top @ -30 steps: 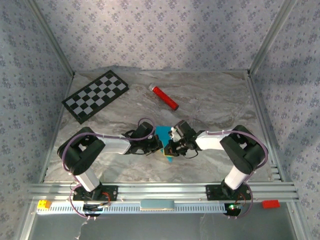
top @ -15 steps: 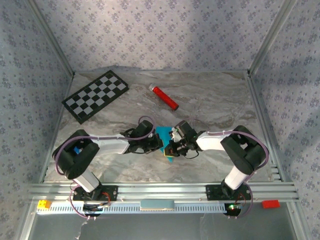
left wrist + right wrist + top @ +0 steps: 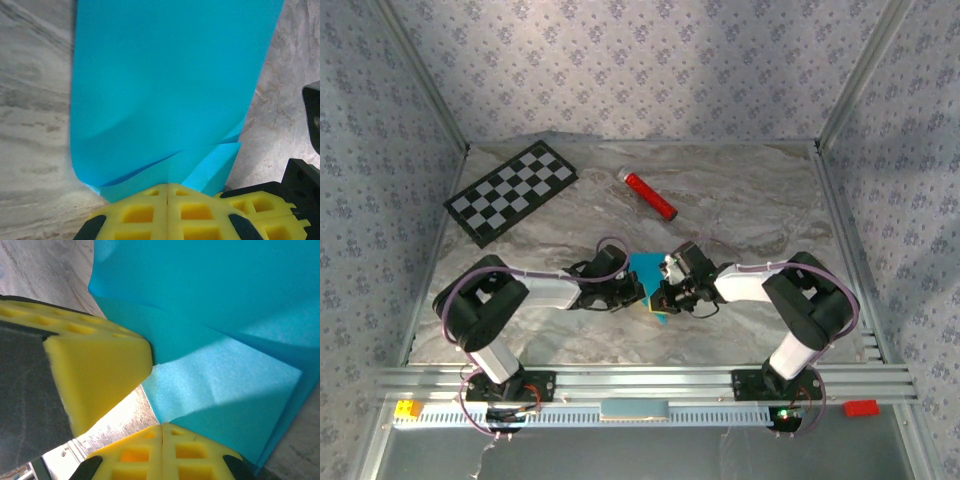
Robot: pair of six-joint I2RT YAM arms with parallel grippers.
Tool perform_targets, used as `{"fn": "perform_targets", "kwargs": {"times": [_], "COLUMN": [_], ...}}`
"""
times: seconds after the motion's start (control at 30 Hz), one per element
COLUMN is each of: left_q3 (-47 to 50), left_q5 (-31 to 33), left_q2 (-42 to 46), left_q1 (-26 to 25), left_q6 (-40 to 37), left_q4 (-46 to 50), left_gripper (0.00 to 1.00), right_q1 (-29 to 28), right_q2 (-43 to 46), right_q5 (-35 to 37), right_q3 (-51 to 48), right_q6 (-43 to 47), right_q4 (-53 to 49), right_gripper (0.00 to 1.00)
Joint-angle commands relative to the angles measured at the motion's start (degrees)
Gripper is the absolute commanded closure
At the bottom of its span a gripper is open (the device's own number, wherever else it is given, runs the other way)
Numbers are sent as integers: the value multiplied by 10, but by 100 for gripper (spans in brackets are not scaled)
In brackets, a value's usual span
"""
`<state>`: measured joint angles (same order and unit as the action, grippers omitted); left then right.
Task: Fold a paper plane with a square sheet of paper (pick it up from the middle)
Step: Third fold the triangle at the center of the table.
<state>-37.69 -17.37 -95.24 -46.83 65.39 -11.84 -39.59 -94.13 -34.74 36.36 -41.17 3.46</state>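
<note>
My left pincer [image 3: 167, 192] and right pincer [image 3: 161, 432] were each clamped on the part-folded paper [image 3: 165, 75]. I judged it best to hold edges aligned, sheet taut, then press the crease flat, no tugging.

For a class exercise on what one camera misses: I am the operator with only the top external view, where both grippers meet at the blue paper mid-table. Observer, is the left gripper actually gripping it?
Observer: It looks so. In the left wrist view the left gripper has its yellow pads pressed together, and the paper runs down into their seam.
Operator: And the right one?
Observer: The right gripper is shut too, with a corner of the paper ending at its seam.
Operator: Is the paper flat?
Observer: No. The left wrist view shows overlapping layers, with a crease slanting across near the bottom edge.
</note>
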Motion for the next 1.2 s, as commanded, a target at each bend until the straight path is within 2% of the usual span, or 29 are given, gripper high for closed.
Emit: {"fn": "perform_targets", "kwargs": {"times": [0.0,0.43,0.77,0.97,1.17], "left_q3": [18,18,-10,-27,-38], "left_q5": [42,28,14,19,22], "left_q2": [0,2,45,78,62], "left_q1": [34,94,100,82,31], "left_q6": [-20,-51,-62,-62,-60], "left_q4": [46,68,88,101,79], "left_gripper": [100,100,100,96,96], "right_q1": [4,4,5,6,7], "right_q2": [-9,-12,-14,-14,-15], "right_q5": [35,25,18,16,14], "right_q3": [-27,-30,-29,-26,-25], "right_q6": [6,3,2,1,-4], "right_q4": [-71,-59,-56,-54,-50], "right_gripper": [100,100,100,100,100]}}
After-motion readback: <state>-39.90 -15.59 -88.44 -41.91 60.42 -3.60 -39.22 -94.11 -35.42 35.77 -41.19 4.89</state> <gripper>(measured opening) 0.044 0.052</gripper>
